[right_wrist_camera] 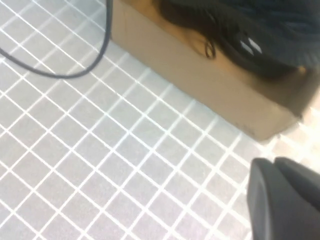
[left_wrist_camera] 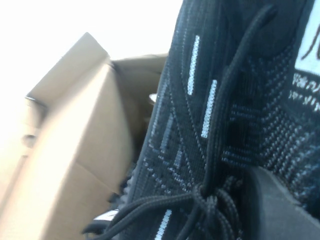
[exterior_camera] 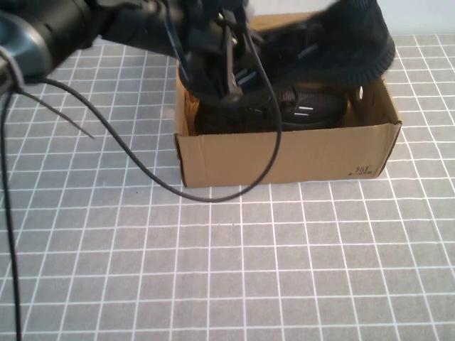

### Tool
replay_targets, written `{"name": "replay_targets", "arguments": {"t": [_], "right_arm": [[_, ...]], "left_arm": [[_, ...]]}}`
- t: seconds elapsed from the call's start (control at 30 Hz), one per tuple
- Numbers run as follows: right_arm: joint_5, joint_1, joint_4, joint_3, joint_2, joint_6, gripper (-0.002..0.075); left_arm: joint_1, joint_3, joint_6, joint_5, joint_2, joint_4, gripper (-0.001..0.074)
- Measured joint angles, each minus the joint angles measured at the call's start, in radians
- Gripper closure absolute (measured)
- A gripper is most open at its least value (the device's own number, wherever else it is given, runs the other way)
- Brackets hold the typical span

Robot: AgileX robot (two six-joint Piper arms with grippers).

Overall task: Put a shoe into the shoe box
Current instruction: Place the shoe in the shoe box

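Observation:
The brown cardboard shoe box (exterior_camera: 284, 160) stands open at the far middle of the table. One black sneaker (exterior_camera: 302, 108) lies inside it. My left gripper (exterior_camera: 226, 62) reaches in from the far left and is shut on a second black shoe (exterior_camera: 341, 39), holding it above the box's far right. In the left wrist view this shoe (left_wrist_camera: 220, 100) fills the frame with its laces and white stripes, one finger (left_wrist_camera: 282, 205) presses on it, and the box wall (left_wrist_camera: 75, 150) is beside it. My right gripper (right_wrist_camera: 274, 175) is shut and empty, above the table near the box (right_wrist_camera: 200, 85).
The table is a grey mat with a white grid (exterior_camera: 249, 270). A black cable (exterior_camera: 142, 174) hangs in a loop from the left arm above the mat in front of the box's left corner. It also shows in the right wrist view (right_wrist_camera: 75, 75).

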Motion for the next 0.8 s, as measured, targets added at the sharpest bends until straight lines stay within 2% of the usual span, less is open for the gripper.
{"name": "replay_targets", "arguments": {"t": [0.17,0.4,0.8], "right_arm": [[-0.063,0.000,-0.053,0.166,-0.178,0.108,0.0741],[-0.078,0.000,-0.062,0.334,-0.321,0.125,0.0742],[-0.108,0.000,-0.062,0.401,-0.332,0.126,0.0742]], "left_arm": [[-0.006,-0.005,0.020,0.000,0.068,-0.002,0.0707],[-0.006,-0.081,0.022,0.008,0.146,-0.005,0.0708],[-0.006,-0.110,0.063,0.048,0.212,-0.030,0.0708]]}}
